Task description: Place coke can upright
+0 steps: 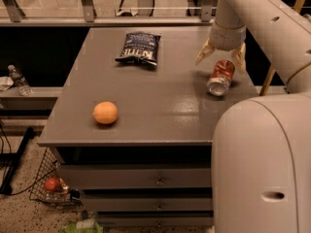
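Note:
The coke can [221, 77] is red with a silver end and lies on its side near the right edge of the grey table [160, 106], its silver end facing the front. My gripper [221, 56] hangs just above and behind the can. Its two tan fingers [204, 52] are spread wide to either side of the can's far end. They hold nothing.
A dark blue chip bag [139, 48] lies at the back middle of the table. An orange fruit [105, 112] sits near the front left. My arm's large white housing [262, 164] fills the lower right. A wire basket [51, 186] stands on the floor at left.

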Controlling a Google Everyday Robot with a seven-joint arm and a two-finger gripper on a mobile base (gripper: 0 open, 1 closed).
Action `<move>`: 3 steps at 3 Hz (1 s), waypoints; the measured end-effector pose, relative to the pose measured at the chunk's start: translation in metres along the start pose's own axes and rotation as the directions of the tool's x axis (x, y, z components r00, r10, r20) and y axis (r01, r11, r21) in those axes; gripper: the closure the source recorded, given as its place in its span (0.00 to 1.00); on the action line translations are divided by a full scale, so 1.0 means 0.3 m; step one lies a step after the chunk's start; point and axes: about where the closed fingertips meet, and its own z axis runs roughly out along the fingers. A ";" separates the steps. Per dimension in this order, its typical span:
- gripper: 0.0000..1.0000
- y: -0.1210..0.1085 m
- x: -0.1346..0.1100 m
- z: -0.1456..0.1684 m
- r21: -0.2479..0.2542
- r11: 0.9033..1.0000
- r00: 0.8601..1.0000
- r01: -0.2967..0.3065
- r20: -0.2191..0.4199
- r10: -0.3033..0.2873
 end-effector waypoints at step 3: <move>0.95 0.029 -0.025 -0.053 0.001 1.000 1.000 0.012 0.008 -0.012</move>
